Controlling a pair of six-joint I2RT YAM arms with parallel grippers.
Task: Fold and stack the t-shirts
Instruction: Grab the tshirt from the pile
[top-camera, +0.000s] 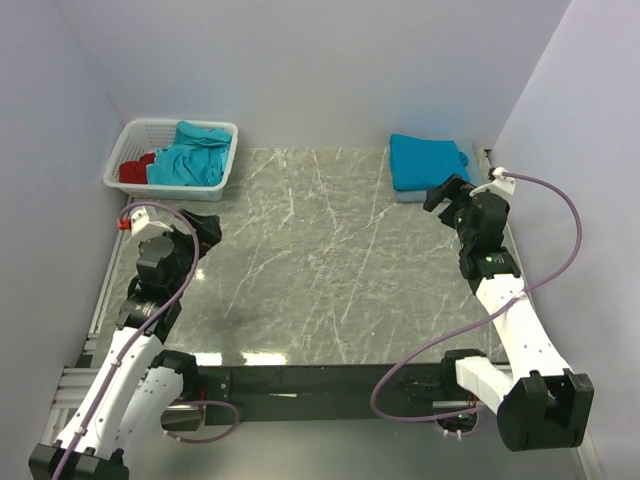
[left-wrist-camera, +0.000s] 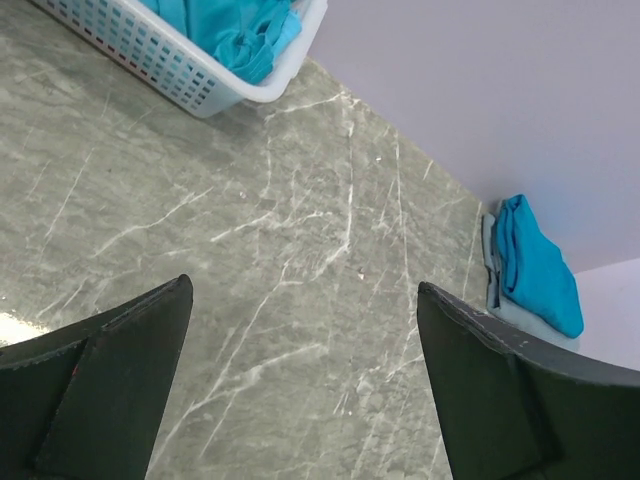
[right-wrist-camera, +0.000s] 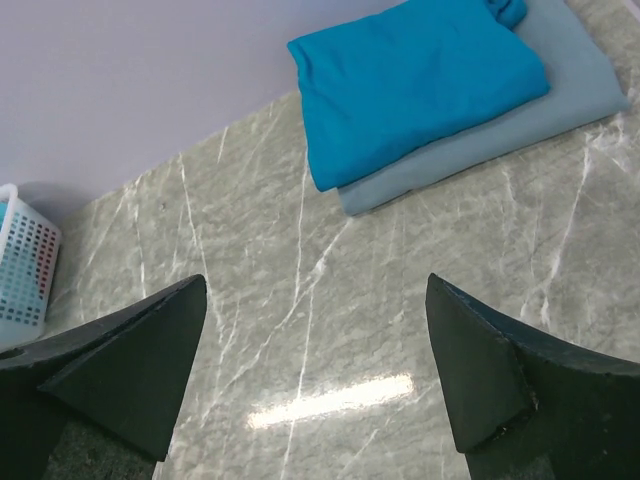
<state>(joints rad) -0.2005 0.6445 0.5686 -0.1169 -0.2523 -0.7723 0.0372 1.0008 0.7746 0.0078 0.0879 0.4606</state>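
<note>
Basket (top-camera: 121, 152) far left, stacked t-shirts (top-camera: 428, 160) far right.

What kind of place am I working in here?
Probably a lab test cell: marble-look table enclosed by plain white panels, white lattice basket holding teal t-shirts, folded stack at far right.

Grey marble table (top-camera: 330, 270), lavender walls (top-camera: 300, 60)

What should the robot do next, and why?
Probably move the left gripper toward the basket to grab the crumpled turquoise t-shirt. It and the right gripper are open and empty, the basket is on the left side, and the folded stack shows two shirts.
</note>
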